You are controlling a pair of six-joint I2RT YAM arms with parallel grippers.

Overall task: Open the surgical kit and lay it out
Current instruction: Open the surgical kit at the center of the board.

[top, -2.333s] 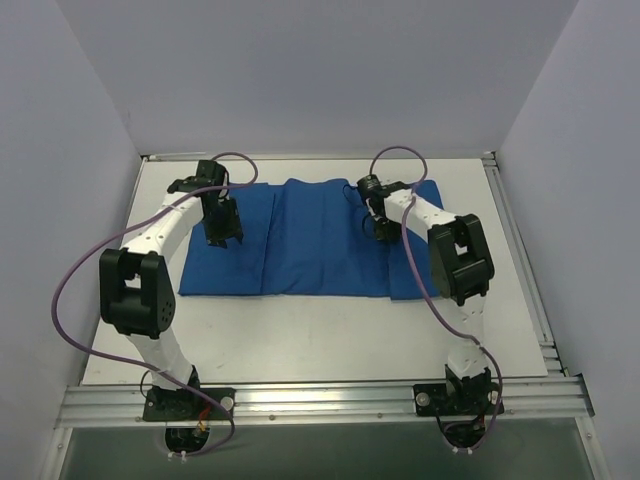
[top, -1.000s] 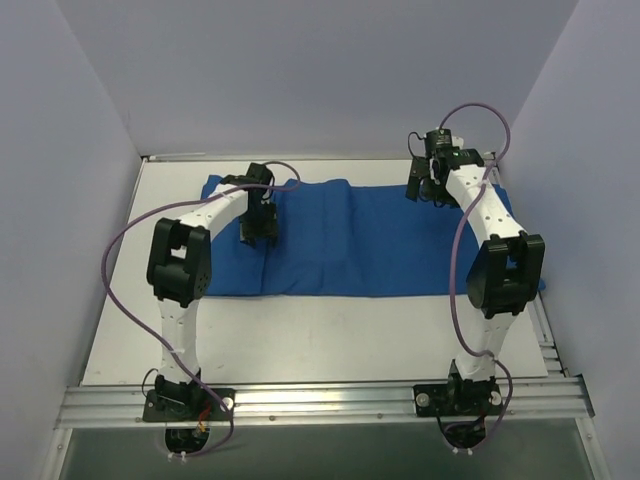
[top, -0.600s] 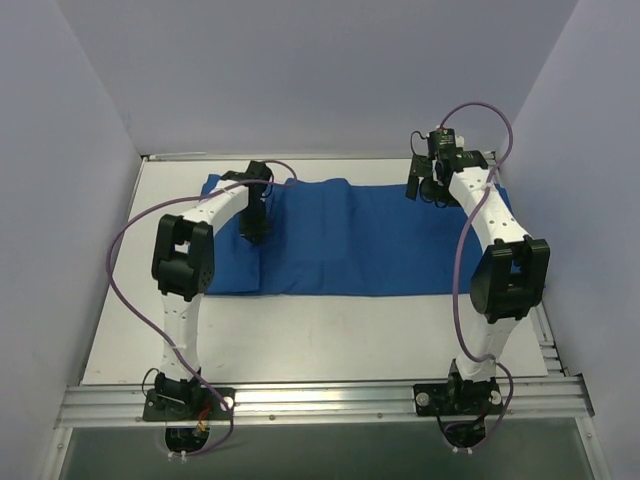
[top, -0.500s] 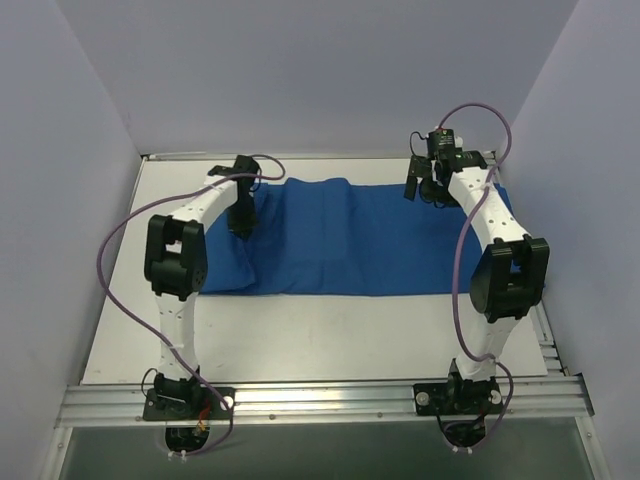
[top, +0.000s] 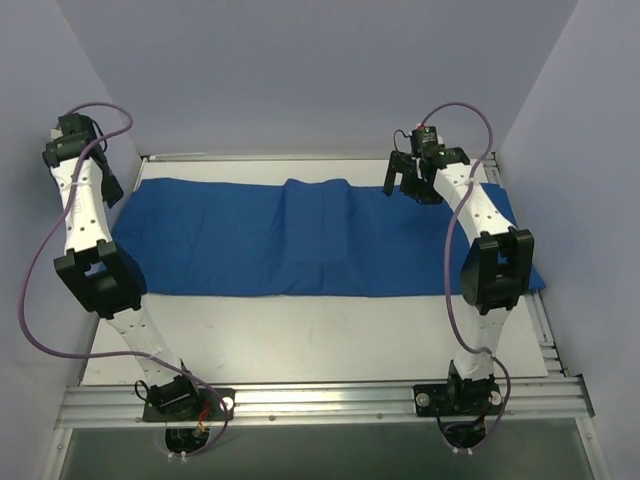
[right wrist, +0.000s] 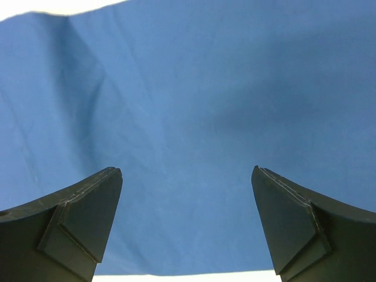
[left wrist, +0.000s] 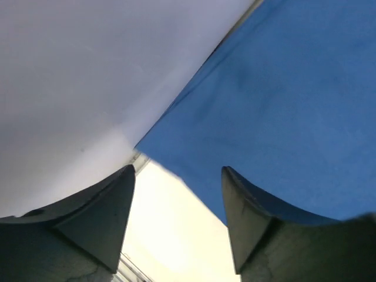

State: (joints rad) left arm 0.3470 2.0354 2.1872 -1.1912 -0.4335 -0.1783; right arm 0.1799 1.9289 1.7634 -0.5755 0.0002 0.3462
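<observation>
The surgical kit shows as a royal-blue cloth wrap [top: 230, 240] spread wide across the table, with a raised folded panel [top: 316, 220] in its middle. My left gripper [top: 108, 187] hangs open beside the cloth's far left corner, close to the left wall. The left wrist view has that gripper [left wrist: 177, 168] empty, with the cloth's corner [left wrist: 276, 111] past its fingers. My right gripper [top: 406, 181] stands open above the cloth's far right part. The right wrist view shows its fingers [right wrist: 185, 170] wide apart over flat blue cloth [right wrist: 194, 106], holding nothing.
The white table [top: 320, 335] shows as a bare strip in front of the cloth. Grey walls [top: 60, 80] close in on the left, back and right. A metal rail [top: 320, 400] carries both arm bases at the near edge.
The left arm swung out to the far left, drawing the left flap open so that it lies flat, then let go. The right gripper shifted slightly left and stayed open.
</observation>
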